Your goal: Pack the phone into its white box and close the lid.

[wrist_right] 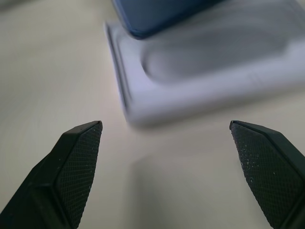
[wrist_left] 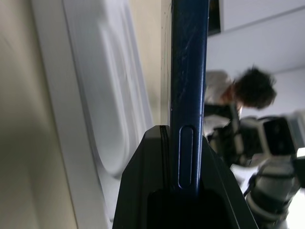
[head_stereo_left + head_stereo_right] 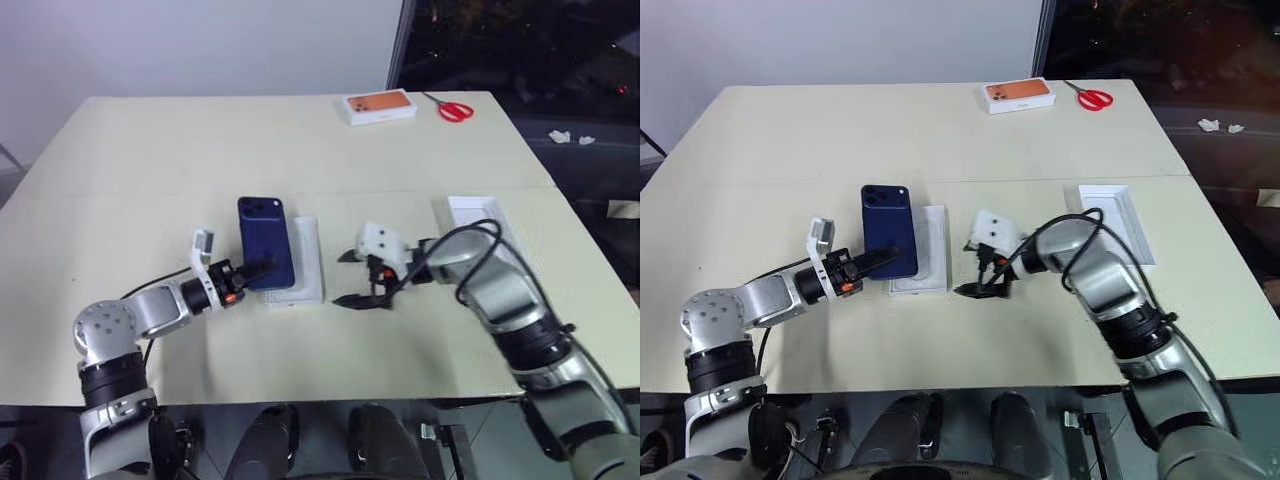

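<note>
My left gripper (image 3: pixel 247 271) is shut on the near end of the dark navy phone (image 3: pixel 265 250), which hangs over the left edge of the white box (image 3: pixel 306 262). In the left wrist view the phone's thin edge (image 2: pixel 188 86) is clamped between the two black fingers, with the box's oval recess (image 2: pixel 102 100) beside it. Just right of the box, low over the table, my right gripper (image 3: pixel 351 279) stands wide open with nothing in it. Its fingertips (image 1: pixel 78 157) face the box (image 1: pixel 205 67) and the phone's corner (image 1: pixel 157 14). The lid (image 3: pixel 478 222) lies hollow side up at the right.
An orange-printed white box (image 3: pixel 380 106) and red scissors (image 3: pixel 455 109) lie at the far edge of the beige table (image 3: pixel 180 160). The table's right edge runs close behind the lid.
</note>
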